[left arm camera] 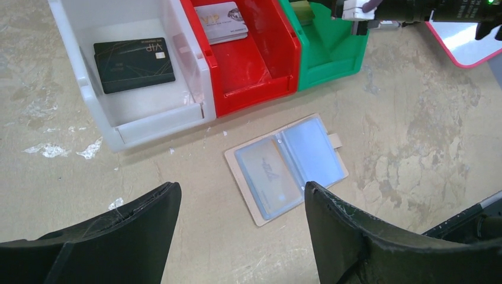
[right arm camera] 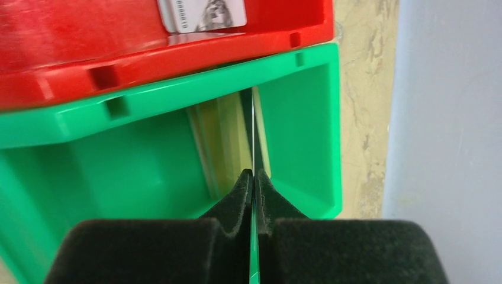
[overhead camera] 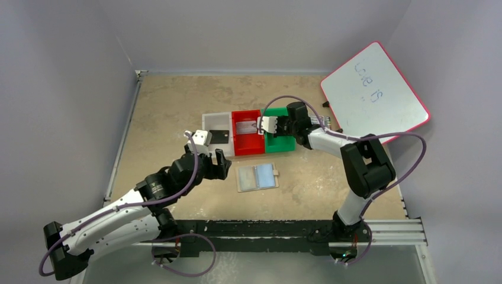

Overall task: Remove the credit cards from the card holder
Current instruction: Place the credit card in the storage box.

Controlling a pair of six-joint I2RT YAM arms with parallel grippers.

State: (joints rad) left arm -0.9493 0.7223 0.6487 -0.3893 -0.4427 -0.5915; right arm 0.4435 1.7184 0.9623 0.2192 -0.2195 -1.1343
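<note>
While the right gripper, pinched shut on a card held edge-on, hangs over the green bin, it should lower and release gently so the card lies flat; the holder lies open on the table near that bin, left gripper spread beside it.

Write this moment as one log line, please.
left fingers: open, near card holder | right fingers: shut on card, over green bin

**Tan card holder, open flat on the table.**
Pale card in one blue pocket; black card in white bin, silver card in red bin.
</note>
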